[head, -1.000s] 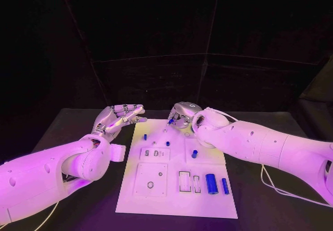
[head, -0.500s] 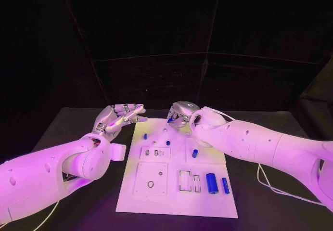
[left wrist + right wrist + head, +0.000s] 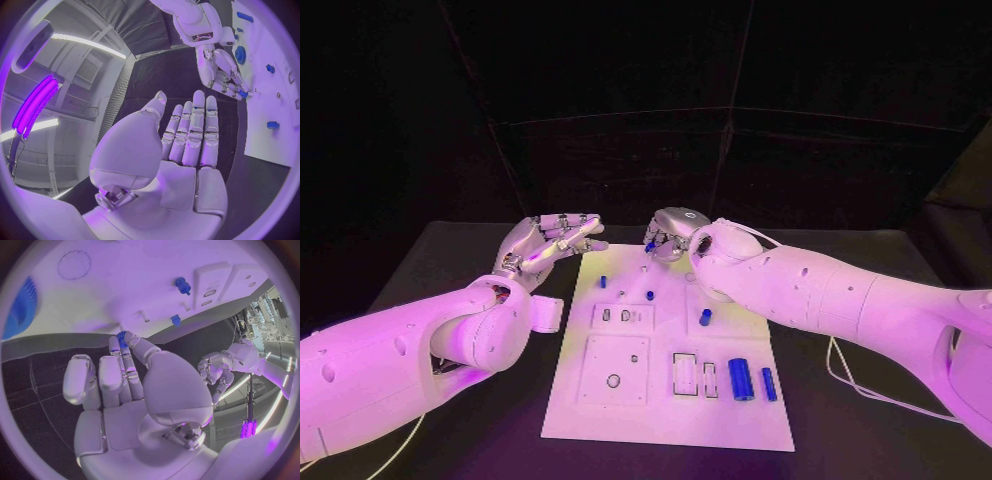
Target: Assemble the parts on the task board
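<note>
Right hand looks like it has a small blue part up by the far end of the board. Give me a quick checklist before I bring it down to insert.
1. Part held: the right hand pinches a small blue part at its fingertips. Ok.
2. Left hand out of the way: off the board's left edge, fingers apart, holding nothing. Ok.
3. White board flat on the table. Ok.
4. Target hole: which one this part fits, cannot tell.
5. Part's tilt in the pinch: mostly hidden by the fingers, cannot tell.
</note>
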Tool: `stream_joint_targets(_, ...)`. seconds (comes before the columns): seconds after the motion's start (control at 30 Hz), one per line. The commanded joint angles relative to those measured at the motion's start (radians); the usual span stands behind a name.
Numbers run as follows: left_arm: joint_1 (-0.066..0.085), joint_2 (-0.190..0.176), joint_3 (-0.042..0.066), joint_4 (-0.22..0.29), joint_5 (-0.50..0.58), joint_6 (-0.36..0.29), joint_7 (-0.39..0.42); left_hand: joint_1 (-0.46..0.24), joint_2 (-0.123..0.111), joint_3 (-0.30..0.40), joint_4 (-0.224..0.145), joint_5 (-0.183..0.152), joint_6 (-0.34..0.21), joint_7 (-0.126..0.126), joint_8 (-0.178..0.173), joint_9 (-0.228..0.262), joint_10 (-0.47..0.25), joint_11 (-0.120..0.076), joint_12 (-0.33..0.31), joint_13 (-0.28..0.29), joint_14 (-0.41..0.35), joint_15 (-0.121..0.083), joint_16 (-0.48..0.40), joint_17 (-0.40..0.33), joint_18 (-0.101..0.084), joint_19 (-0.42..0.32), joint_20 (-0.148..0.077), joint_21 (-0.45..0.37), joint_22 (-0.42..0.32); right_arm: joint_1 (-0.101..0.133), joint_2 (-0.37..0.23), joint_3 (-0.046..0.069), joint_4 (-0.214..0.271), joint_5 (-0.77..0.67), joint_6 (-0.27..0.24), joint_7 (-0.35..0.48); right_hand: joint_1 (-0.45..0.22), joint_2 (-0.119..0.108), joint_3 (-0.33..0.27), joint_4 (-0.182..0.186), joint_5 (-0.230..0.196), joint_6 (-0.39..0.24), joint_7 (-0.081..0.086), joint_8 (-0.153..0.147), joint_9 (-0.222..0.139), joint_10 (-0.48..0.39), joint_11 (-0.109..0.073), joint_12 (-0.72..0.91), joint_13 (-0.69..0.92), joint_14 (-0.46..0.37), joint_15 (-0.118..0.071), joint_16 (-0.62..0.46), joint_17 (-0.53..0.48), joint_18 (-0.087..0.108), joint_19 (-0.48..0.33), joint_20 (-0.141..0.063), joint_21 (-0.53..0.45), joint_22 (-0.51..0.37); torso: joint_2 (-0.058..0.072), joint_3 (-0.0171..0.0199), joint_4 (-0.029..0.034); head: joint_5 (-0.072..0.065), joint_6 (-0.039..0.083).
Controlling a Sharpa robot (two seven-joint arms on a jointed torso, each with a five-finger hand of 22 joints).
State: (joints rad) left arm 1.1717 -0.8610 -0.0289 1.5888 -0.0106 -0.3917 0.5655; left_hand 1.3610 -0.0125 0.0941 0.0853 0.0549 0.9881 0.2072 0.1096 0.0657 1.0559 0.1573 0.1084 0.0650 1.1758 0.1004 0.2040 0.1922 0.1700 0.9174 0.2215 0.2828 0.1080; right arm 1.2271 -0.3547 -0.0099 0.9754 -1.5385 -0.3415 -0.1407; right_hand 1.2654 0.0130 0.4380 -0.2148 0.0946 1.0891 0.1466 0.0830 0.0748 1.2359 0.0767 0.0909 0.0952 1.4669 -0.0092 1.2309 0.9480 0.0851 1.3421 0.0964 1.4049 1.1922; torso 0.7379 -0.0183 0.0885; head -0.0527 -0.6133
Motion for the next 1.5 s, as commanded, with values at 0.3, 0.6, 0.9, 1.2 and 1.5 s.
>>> stream_joint_targets(0.3,0.002,0.002,0.001,-0.003,-0.005,0.017,-0.002,-0.002,0.002,0.000,-0.007,0.001,-0.005,0.007,-0.008,-0.001,-0.009,0.004,-0.009,-0.001,0.001,0.006,-0.005,0.002,0.014,0.002,0.002,-0.006,-0.002,0.000,0.001,-0.001,-0.001,-0.015,0.029,-0.015,-0.002,-0.009,0.002,0.007,-0.008,0.002,0.007,-0.001,0.000,-0.005,0.002,-0.007,-0.001,0.013,0.004,0.006,0.000,-0.006,-0.002,0.006,0.003,0.001,0.001,0.0002,-0.0020,0.001,-0.003)
stream_joint_targets(0.6,0.002,0.001,0.001,-0.005,-0.005,0.019,-0.004,-0.002,0.002,0.000,-0.007,0.001,-0.005,0.007,-0.008,-0.001,-0.009,0.004,-0.009,-0.001,0.001,0.006,-0.005,0.002,0.014,0.002,0.002,-0.006,-0.002,0.000,-0.014,-0.001,0.017,-0.028,0.008,-0.029,-0.003,-0.014,0.002,0.009,-0.009,0.001,0.008,-0.002,0.000,-0.006,0.002,-0.008,0.000,0.013,0.005,0.007,0.000,-0.006,-0.003,0.007,0.003,0.001,0.001,0.0003,-0.0022,0.003,-0.004)
stream_joint_targets(0.9,0.002,0.001,0.001,-0.006,-0.005,0.021,-0.005,-0.002,0.002,0.000,-0.008,0.000,-0.005,0.007,-0.009,-0.001,-0.009,0.004,-0.010,-0.001,0.001,0.007,-0.006,0.002,0.014,0.002,0.002,-0.006,-0.002,0.000,-0.019,-0.001,0.032,-0.033,-0.011,-0.038,-0.005,-0.024,0.001,0.011,-0.008,-0.001,0.009,-0.005,-0.001,-0.007,0.003,-0.010,0.000,0.012,0.006,0.008,0.000,-0.006,-0.004,0.008,0.004,0.001,0.002,-0.0004,-0.0013,0.004,-0.003)
stream_joint_targets(1.2,0.002,0.002,0.001,-0.009,-0.005,0.021,-0.005,-0.002,0.002,0.000,-0.008,0.000,-0.005,0.007,-0.009,-0.001,-0.009,0.004,-0.010,-0.001,0.001,0.007,-0.006,0.002,0.014,0.002,0.002,-0.006,-0.002,0.000,-0.020,-0.001,0.041,-0.034,-0.009,-0.034,-0.007,-0.029,0.000,0.013,-0.007,-0.002,0.009,-0.006,-0.001,-0.008,0.004,-0.012,0.000,0.012,0.006,0.009,0.000,-0.006,-0.005,0.009,0.004,0.001,0.002,-0.0005,-0.0019,0.005,-0.004)
stream_joint_targets(1.5,0.002,0.002,0.001,-0.011,-0.005,0.021,-0.005,-0.002,0.002,0.000,-0.008,0.000,-0.005,0.007,-0.009,-0.001,-0.009,0.004,-0.010,-0.001,0.001,0.007,-0.006,0.002,0.014,0.002,0.002,-0.006,-0.002,0.000,-0.020,-0.001,0.046,-0.034,-0.008,-0.034,-0.008,-0.031,0.000,0.014,-0.007,-0.002,0.010,-0.006,-0.001,-0.008,0.004,-0.012,0.000,0.012,0.007,0.009,-0.001,-0.006,-0.005,0.009,0.004,0.001,0.002,-0.0012,-0.0016,0.005,-0.005)
